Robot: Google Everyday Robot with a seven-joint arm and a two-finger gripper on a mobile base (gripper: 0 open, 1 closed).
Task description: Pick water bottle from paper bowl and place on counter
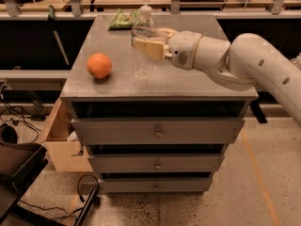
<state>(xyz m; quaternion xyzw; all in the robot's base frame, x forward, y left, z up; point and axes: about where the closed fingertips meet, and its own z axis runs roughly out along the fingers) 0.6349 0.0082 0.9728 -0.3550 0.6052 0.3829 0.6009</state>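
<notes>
Gripper (pixel 149 45) pinches the bottle (pixel 142 66) around its upper body, cream fingers (pixel 151 49) pressed to its sides, reaching in from the right over the counter (pixel 202 81). That bottle stands upright near the middle of the top, to the right of the orange (pixel 99 65), with its base at or just above the surface; I cannot tell which. The pick looks done and the placing nearly so. What is left, I judge, is to settle it, let go and draw back. No bowl shows; it may lie hidden behind the gripper. All three drawers (pixel 157 132) look shut. An open wooden box (pixel 59 140) sits low at the cabinet's left, its contents unclear
</notes>
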